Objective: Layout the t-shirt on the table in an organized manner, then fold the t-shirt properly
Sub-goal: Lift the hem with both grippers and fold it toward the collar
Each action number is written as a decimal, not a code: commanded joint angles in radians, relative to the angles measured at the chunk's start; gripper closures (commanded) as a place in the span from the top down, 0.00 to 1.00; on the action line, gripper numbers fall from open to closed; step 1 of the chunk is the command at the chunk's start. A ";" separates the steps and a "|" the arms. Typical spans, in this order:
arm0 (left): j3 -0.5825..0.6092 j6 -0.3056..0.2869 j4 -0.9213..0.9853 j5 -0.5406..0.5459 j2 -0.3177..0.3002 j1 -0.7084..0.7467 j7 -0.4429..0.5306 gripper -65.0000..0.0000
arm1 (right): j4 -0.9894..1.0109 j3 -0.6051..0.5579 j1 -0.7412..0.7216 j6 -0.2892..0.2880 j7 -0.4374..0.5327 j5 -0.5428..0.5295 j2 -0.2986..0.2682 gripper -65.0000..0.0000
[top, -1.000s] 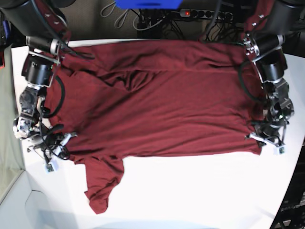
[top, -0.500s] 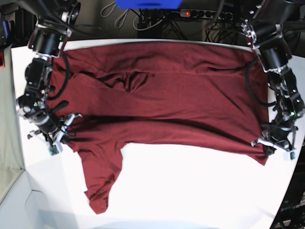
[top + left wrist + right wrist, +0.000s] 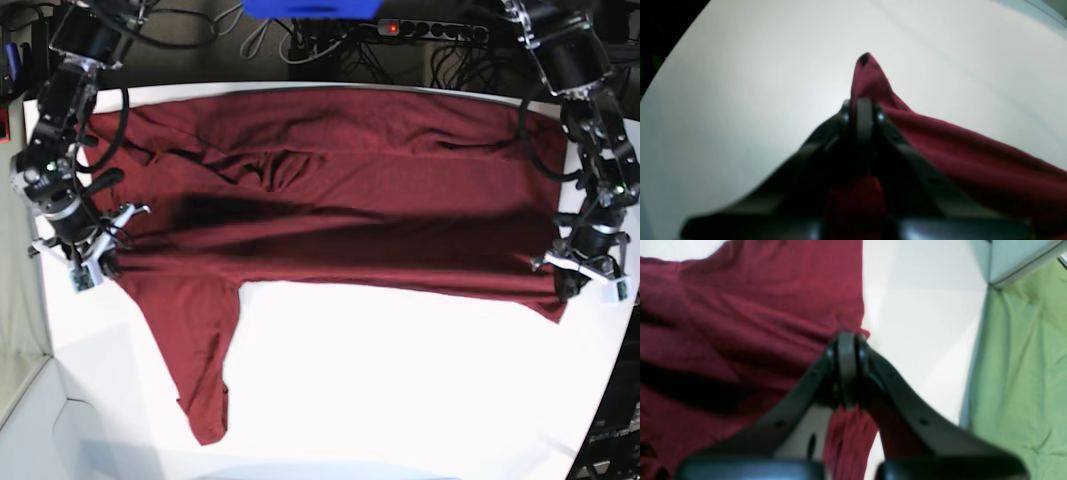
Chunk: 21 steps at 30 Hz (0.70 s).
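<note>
The maroon t-shirt (image 3: 340, 200) stretches across the far half of the white table (image 3: 400, 380), its near edge lifted and pulled taut between both arms. One sleeve (image 3: 195, 370) hangs down toward the front left. My left gripper (image 3: 580, 275) at the right side is shut on the t-shirt's near right corner; the left wrist view shows the left gripper (image 3: 864, 110) pinching a peak of the t-shirt (image 3: 957, 150). My right gripper (image 3: 95, 262) at the left side is shut on the t-shirt's edge; in the right wrist view the right gripper (image 3: 846, 346) clamps the t-shirt (image 3: 756, 306).
A green cloth (image 3: 1023, 373) hangs beside the table's left edge. A power strip (image 3: 430, 30) and cables lie behind the far edge, with a blue object (image 3: 310, 8) at top. Bare white tabletop spreads along the front and right.
Both grippers have risen and moved toward the far side, lifting the shirt's near edge. The fabric has pulled tighter and the hanging sleeve has straightened and its upper part has shifted outward.
</note>
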<state>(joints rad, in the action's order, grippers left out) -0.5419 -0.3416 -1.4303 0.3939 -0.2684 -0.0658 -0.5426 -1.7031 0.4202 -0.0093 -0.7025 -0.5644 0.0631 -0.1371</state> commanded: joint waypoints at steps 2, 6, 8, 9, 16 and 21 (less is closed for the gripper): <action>-0.005 -0.004 -0.057 0.026 -0.019 0.013 0.029 0.00 | -0.047 0.018 0.009 0.004 0.028 -0.027 -0.011 0.00; -0.005 -0.004 -0.117 0.027 -0.016 0.064 0.029 0.00 | -0.087 0.030 0.056 0.004 0.028 -0.055 -0.017 0.00; -0.005 -0.004 -0.148 0.027 -0.016 0.090 0.029 0.00 | -0.104 0.032 0.087 0.004 0.028 -0.055 -0.017 0.00; -0.005 -0.004 -0.162 0.027 -0.015 0.106 0.029 0.00 | -0.111 0.038 0.104 0.004 0.028 -0.058 -0.016 0.00; -0.128 -0.012 -0.240 0.056 0.022 0.197 0.029 0.00 | -0.117 0.065 0.164 0.004 0.028 -0.115 -0.014 0.00; -0.166 -0.014 -0.249 0.113 0.024 0.226 -0.027 0.00 | -0.117 0.064 0.179 0.004 0.028 -0.121 -0.017 0.00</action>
<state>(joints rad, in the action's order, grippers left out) -0.7025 -0.3523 -1.6608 0.4961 -0.2314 0.1677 -0.5919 -1.8011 0.4786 0.1761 -0.7029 -0.5606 -0.0429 -0.1383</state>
